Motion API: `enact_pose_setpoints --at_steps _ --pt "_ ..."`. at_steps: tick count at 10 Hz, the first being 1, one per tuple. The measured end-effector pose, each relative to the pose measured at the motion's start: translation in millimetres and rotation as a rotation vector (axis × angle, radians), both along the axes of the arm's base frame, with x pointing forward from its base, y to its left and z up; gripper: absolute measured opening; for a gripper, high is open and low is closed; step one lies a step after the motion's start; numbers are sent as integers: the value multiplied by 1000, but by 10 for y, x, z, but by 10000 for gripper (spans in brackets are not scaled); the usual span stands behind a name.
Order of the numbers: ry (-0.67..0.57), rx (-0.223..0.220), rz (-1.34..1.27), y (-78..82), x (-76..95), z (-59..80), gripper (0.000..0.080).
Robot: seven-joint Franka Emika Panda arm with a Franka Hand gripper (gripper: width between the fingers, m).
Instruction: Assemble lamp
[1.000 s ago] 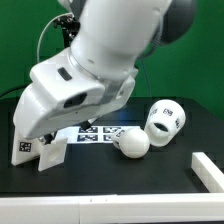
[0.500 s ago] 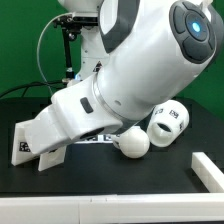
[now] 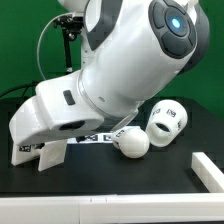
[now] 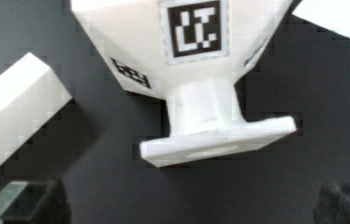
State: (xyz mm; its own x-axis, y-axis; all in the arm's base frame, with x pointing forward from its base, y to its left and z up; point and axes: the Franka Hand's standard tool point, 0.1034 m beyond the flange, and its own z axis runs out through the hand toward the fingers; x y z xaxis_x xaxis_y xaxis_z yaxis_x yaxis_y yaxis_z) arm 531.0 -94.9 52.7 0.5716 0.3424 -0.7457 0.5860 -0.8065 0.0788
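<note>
The white lamp base (image 4: 186,60) carries a black-and-white tag, and its stem ends in a flat foot (image 4: 222,140). It lies on the black table just ahead of my gripper (image 4: 186,205), which is open and empty, with dark fingertips (image 4: 19,200) at either side. In the exterior view the base (image 3: 36,152) sits at the left under my hand. The round bulb (image 3: 130,142) lies mid-table. The tagged shade (image 3: 166,119) lies on its side at the right.
The marker board (image 3: 98,136) lies flat behind the bulb. A white bar (image 3: 207,170) lies at the exterior view's front right. Another white bar (image 4: 15,95) lies beside the base in the wrist view. The big arm hides much of the table.
The arm's upper links have turned and the hand has shifted a little over the base. The base, bulb and shade have not moved.
</note>
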Motion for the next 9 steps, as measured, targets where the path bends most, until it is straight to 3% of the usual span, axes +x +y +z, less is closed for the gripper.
enact_pose_setpoints --at_steps 4,6,9 --pt "2 -7 -8 -9 -23 -24 698" --pt "3 -48 -40 -6 -152 -88 698" --pt "14 -44 -32 28 -183 -109 698"
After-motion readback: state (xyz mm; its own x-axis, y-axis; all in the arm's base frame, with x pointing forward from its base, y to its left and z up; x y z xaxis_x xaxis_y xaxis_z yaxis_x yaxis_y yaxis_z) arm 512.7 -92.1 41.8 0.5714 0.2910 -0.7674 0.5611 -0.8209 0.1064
